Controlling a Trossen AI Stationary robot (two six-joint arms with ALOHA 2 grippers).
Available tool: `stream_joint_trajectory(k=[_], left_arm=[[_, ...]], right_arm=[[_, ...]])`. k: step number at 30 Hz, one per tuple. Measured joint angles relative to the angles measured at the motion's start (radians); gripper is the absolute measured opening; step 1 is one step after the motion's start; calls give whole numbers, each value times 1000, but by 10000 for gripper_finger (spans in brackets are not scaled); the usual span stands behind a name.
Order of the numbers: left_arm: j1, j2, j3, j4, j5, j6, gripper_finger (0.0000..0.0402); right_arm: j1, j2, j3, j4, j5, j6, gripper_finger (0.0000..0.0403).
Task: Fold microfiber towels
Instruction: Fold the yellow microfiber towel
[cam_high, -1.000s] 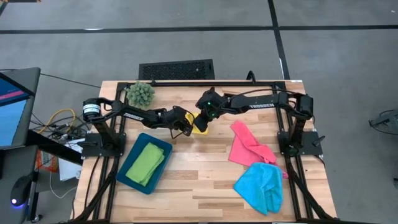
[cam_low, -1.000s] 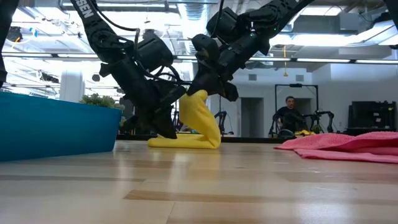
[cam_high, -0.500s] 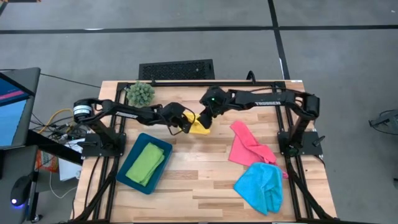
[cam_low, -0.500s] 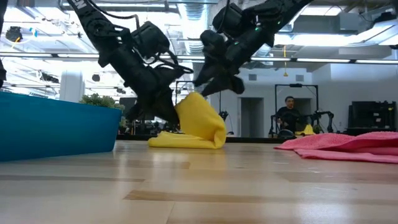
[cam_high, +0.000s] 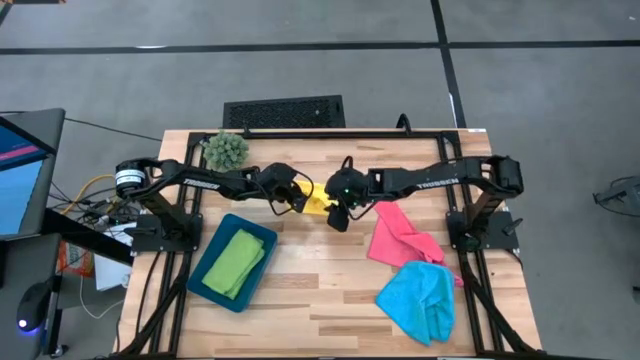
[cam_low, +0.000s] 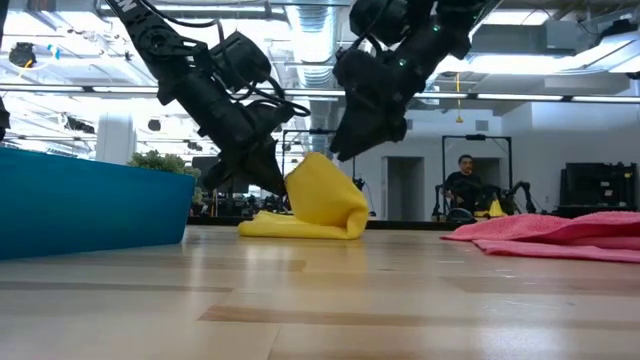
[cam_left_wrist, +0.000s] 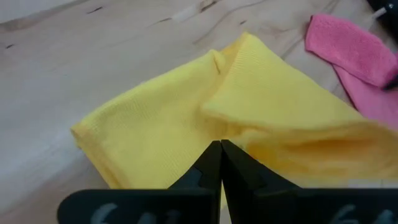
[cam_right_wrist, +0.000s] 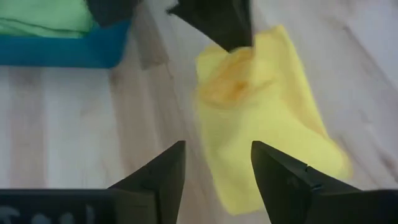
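While the left gripper (cam_low: 268, 178) pinches the yellow towel (cam_low: 315, 205) and the right gripper (cam_right_wrist: 214, 165) hangs open and empty, the fold should be laid flat, edges aligned.

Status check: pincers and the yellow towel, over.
Left pincer shut on yellow towel, edge lifted. Right pincer open, clear above it. Nothing blocking.

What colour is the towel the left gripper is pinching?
Yellow towel, pinched by the left gripper; clearest in the left wrist view.
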Motion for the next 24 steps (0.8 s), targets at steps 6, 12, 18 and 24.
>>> stream_joint_trajectory(k=[6,12,18,24], left_arm=[[0,0,0,-8,-6,1,0],[0,0,0,-28,-5,19,0],[34,-99,-1,-95,57,0,0],[36,-254,0,-264,-49,50,0]], right_arm=[[7,17,-2,62,45,-66,216],[37,52,-6,28,28,-57,227],[75,42,-3,41,71,-117,228],[104,75,-1,70,98,-219,228]])
